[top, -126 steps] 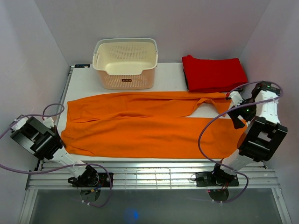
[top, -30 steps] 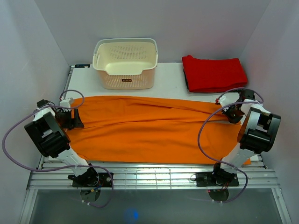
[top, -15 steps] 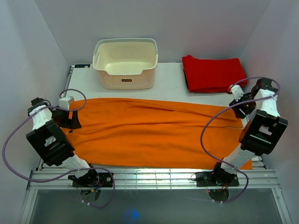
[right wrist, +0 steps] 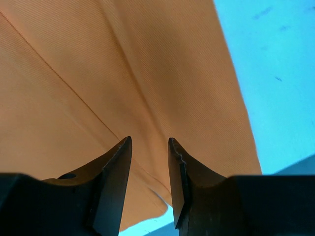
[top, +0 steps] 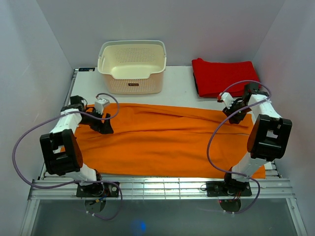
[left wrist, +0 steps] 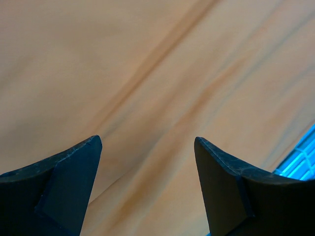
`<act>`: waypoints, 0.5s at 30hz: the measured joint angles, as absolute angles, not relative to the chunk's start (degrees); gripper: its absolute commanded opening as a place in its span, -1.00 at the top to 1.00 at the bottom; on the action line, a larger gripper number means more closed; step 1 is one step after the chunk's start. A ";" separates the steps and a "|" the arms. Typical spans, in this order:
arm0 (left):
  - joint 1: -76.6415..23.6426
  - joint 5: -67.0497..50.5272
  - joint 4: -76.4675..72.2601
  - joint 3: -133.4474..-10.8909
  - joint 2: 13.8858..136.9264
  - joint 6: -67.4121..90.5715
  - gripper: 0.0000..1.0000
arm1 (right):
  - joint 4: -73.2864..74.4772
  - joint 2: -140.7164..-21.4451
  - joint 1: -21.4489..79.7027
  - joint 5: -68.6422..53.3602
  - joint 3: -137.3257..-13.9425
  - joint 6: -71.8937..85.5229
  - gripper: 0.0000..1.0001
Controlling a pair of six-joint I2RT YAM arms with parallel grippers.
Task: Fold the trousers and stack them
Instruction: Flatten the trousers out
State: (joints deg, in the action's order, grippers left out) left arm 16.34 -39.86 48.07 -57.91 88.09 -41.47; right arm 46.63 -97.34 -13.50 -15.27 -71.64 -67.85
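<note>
Left gripper (top: 106, 129) has swung inward over the trousers (top: 162, 142), gaping wide; right gripper (right wrist: 150, 142) likewise, jaws narrowly parted, empty.

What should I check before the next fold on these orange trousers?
1. Left gripper free of cloth: ok, jaws wide apart, nothing between them.
2. Right gripper free of cloth: ok, jaws narrowly apart, nothing between them.
3. Trousers lying as one long flat band: ok.
4. Trousers' right end squared up: cannot tell, the right arm covers it.
5. Red cloth apart from the trousers: ok.
6. Basket apart from the trousers: ok.
</note>
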 measured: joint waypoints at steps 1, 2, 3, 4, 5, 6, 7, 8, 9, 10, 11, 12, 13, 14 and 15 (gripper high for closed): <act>12.95 -39.70 47.16 -56.90 87.57 -40.01 -0.74 | 46.30 -97.34 -11.73 -14.94 -70.67 -67.68 0.15; 11.16 -39.35 46.13 -56.31 87.31 -38.72 -0.74 | 45.65 -97.36 -10.57 -14.52 -69.67 -67.42 0.14; 7.94 -39.33 45.34 -56.07 86.98 -37.78 -0.75 | 45.21 -97.34 -9.76 -14.22 -69.12 -67.16 0.15; 5.32 -38.79 44.03 -55.77 86.76 -36.18 -0.74 | 44.05 -97.36 -8.78 -13.76 -68.36 -66.50 0.15; 2.66 -38.28 42.52 -55.68 86.72 -34.54 -0.75 | 43.38 -97.43 -8.16 -13.43 -67.94 -66.13 0.14; -0.12 -37.82 40.93 -55.64 86.72 -32.80 -0.75 | 42.63 -97.54 -7.60 -13.15 -67.59 -65.87 0.15; -2.81 -37.52 39.57 -55.66 86.72 -31.29 -0.75 | 41.85 -97.82 -7.03 -12.78 -67.42 -65.34 0.15; -4.78 -37.23 38.39 -55.66 86.74 -30.11 -0.75 | 41.06 -98.06 -6.57 -12.40 -67.33 -64.86 0.14; -7.18 -36.91 36.88 -55.66 86.80 -28.67 -0.75 | 40.10 -98.50 -6.11 -12.01 -67.33 -64.45 0.14; -9.61 -36.60 35.38 -55.68 86.89 -27.24 -0.75 | 39.31 -98.91 -5.78 -11.79 -67.33 -64.03 0.14; -11.57 -36.27 34.26 -55.79 87.07 -26.11 -0.76 | 38.61 -99.39 -5.45 -11.51 -67.33 -63.59 0.14; -13.67 -35.97 32.95 -56.27 87.59 -24.82 -0.77 | 37.91 -99.92 -5.10 -11.18 -67.33 -63.31 0.13; -15.64 -35.62 31.62 -56.86 88.25 -23.75 -0.77 | 37.36 -100.47 -4.84 -10.83 -67.33 -63.11 0.11; -17.21 -35.33 30.57 -57.45 88.95 -22.87 -0.77 | 36.91 -100.84 -4.69 -10.55 -67.31 -62.98 0.10; -19.03 -34.87 29.19 -58.43 90.24 -21.74 -0.77 | 36.32 -101.30 -4.47 -10.31 -67.20 -62.89 0.10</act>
